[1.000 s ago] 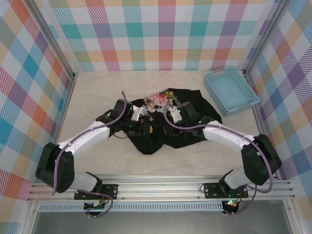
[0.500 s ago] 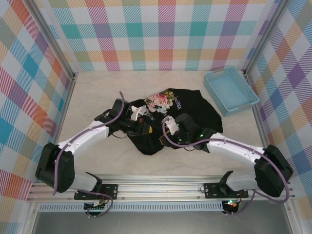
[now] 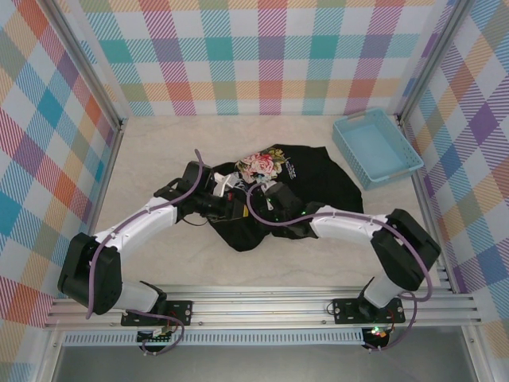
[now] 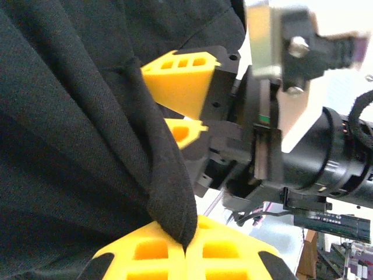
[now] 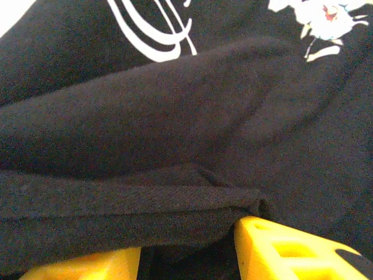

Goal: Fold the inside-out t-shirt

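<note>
Two grippers meet over the crumpled black cloth t-shirt (image 3: 322, 179) in the middle of the beige table (image 3: 159, 151). Left gripper (image 4: 185, 248) is clamped tight on a fold. Right gripper (image 5: 186, 251) has its yellow fingers apart with the hem draped across them, not pinching. Best bet: slide along that hem to a corner, close fully, then pull away from the left to spread it flat. Long axis runs roughly near-left to far-right, with the pink floral print (image 3: 258, 165) face up at the far-left end. Can't tell where the collar points.

The t-shirt (image 4: 76, 146) between the jaws of the left gripper (image 4: 185, 248) is soft, matt black cloth. The fingers (image 4: 151, 254) are smooth yellow plastic.
</note>
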Motion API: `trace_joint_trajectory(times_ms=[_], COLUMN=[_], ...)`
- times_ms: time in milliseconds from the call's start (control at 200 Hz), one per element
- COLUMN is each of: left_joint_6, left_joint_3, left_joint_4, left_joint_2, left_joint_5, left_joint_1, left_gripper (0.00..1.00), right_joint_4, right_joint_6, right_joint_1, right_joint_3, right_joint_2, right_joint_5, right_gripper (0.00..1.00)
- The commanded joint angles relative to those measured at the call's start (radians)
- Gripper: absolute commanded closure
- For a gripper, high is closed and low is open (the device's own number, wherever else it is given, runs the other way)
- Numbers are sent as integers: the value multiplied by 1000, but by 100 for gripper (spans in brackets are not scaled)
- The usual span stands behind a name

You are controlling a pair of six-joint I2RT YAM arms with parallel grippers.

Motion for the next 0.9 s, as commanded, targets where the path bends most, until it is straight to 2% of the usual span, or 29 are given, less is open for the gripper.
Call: trace_joint_trajectory(times_ms=[0,85,200,255,340,505,635,720,805,895], left_joint_6=[-8,-4,-7,-12,-21,-18,-7,-3,12,34], left_joint_3=[-9,-11,-16,-20,-29,-52,-56,-52,-39,-40], left_joint_4=[5,3,-3,-7,-9,3,33,47,22,-25], left_joint_2=[-26,-37,-56,-71,-98,-132,-129,-112,-106,-127], left_joint_5=[42,32,-22,-69,-164,-410,-541,-572,-590,-658], left_joint_1=[9,9,11,14,17,17,15,12,-8,-56], left_gripper=[100,100,100,100,100,100,95,87,72,59], right_joint_4=[65,91,104,96,83,20,47,117,215,281], right_joint_6=[37,34,3,-17,-39,-52,0,66,156,230], right_joint_1=[2,1,-3,-13,-52,-130,-164,-186,-202,-211], right_joint_3=[55,72,67,51,0,-46,-64,-80,-98,-107], right_joint_2=[57,96,88,56,-27,-178,-243,-246,-228,-193], right_joint_5=[35,36,-5,-45,-169,-500,-671,-752,-783,-788], right_gripper=[55,63,91,100,100,100,100,100,100,100])
